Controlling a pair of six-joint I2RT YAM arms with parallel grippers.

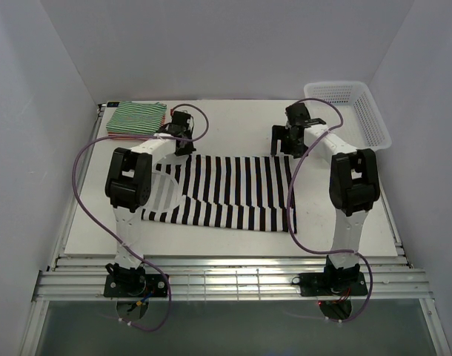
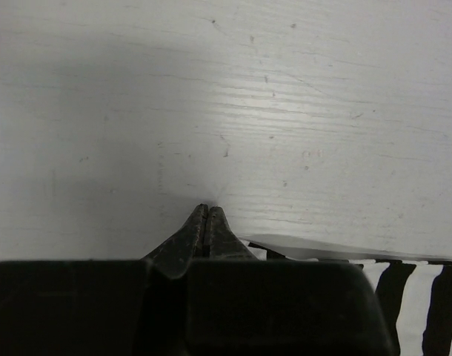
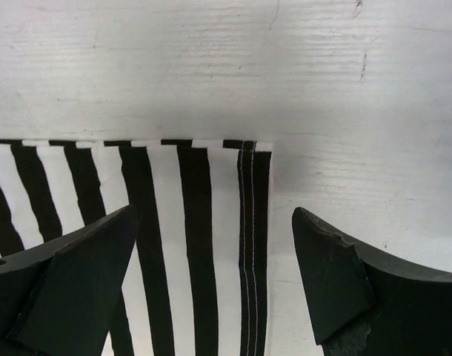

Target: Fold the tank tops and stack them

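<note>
Black-and-white top: spread flat and unfolded on the tabletop.
Folded pair: green-and-white top stacked on red-and-white top, just beyond the black-and-white top's far-left corner.
Left tool: clamped tight at that far-left corner.
Right tool: gaping, straddling the far-right hem corner, gripping nothing.
Handling: probably light and limp, quick to sag and crease; best pinched at both far corners together.
Hard to see: whether the left tool has caught any cloth, since its own housing covers the edge; the left arm hides the near-left part.
</note>
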